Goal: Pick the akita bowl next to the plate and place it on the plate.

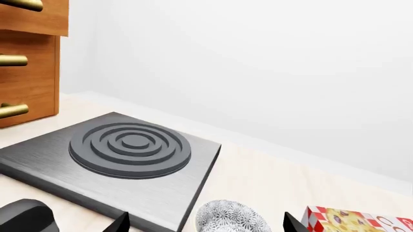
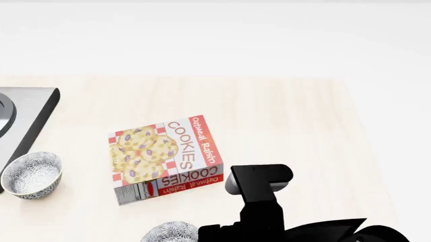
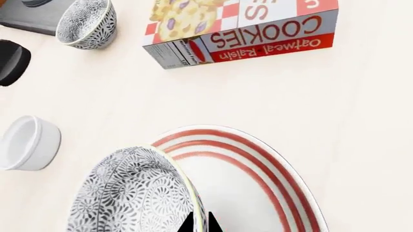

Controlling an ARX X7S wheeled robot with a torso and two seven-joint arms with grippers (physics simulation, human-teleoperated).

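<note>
1. The akita bowl [image 3: 129,193] is dealt with fourth; the largest thing, the pale table [image 3: 361,121], lies beneath both pincers and carries everything else.
2. A grey hob [image 1: 129,145] is seen beyond the left pincer [image 1: 206,227], whose fingers are spread wide with nothing held.
3. The plate [image 3: 264,179] lies directly under the right pincer [image 3: 201,223]. Its middle is bare. A cookie box [image 3: 245,29] is found farther out from that pincer, well apart from the plate.
4. The akita bowl appears to be pinched at its rim by the right pincer, whose fingertips are drawn narrow. It looks raised, and it is hung over the plate's ringed edge rather than its middle. Nothing is seen in it.
5. A second patterned bowl [image 1: 232,217] is set just ahead of the left pincer's open fingers, beside the hob. It is empty.
6. A white cup [image 3: 29,142] stands to one side of the right pincer, apart from the plate. Nothing is seen in it.
7. Risks are judged as follows:
   - The bowl could tilt or slip, because it is gripped by a thin rim only.
   - If it were released over the plate's edge, it could rock off onto the table.
   - The second bowl could be knocked by the open left pincer.
</note>
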